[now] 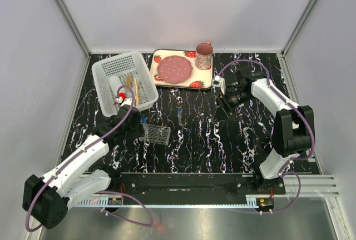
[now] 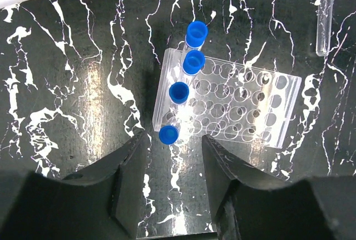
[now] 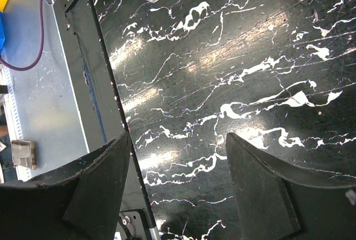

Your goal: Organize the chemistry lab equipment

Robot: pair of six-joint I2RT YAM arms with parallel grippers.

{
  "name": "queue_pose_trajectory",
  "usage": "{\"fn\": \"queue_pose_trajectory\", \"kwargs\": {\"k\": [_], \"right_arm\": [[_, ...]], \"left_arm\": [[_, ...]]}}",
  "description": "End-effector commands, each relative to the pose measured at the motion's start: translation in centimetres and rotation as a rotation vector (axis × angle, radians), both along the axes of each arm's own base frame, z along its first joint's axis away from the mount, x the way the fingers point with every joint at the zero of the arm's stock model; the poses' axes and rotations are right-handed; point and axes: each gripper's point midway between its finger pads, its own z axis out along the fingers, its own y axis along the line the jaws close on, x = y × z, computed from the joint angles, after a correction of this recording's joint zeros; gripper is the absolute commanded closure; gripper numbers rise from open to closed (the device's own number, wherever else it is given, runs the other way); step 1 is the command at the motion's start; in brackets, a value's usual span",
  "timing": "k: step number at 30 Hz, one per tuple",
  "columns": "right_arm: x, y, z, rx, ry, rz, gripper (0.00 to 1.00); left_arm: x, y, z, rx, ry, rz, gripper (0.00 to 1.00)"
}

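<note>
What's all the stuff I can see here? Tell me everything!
basket: one, white, table's back left
wooden sticks: at least two, tan, in the basket
red-capped bottle: one, white, basket's near edge
tube rack: one, clear, left of middle
tubes in rack: four, blue-capped, along one edge
loose tube: one, blue-capped, lying beyond the rack
tray: one, strawberry-printed, back middle
plate: one, pink, on the tray
mug: one, pink, tray's back corner
table: one, black with white veins
left gripper: one, black, partly open, facing the rack
right gripper: one, black, open, over bare table
</note>
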Motion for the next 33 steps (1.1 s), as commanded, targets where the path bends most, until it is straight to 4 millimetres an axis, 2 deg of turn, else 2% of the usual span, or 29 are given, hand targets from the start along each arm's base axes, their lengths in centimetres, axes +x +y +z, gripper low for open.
{"fn": "queue_pose_trajectory", "kwargs": {"k": [1,7,18,33], "right_arm": [[0.5,0.0,0.2,0.004,-0.018,0.009,0.25],[0.5,-0.1,0.2,0.003,-0.020,0.009,0.25],[0.4,0.0,0.2,0.002,-0.022,0.012,0.25],[0.4,-0.1,0.2,0.001,-0.019,0.010,0.25]], "left_arm": [[0.7,-0.5,1.2,-0.009,-0.021,-0.027,0.55],[0.6,-0.9,0.9,-0.015,0.000,-0.045,0.60],[0.9,-1.9,1.7,-0.060,-0.016,-0.065,0.67],[0.9,-2.4,2.1,-0.085,-0.022,-0.079,0.68]]}}
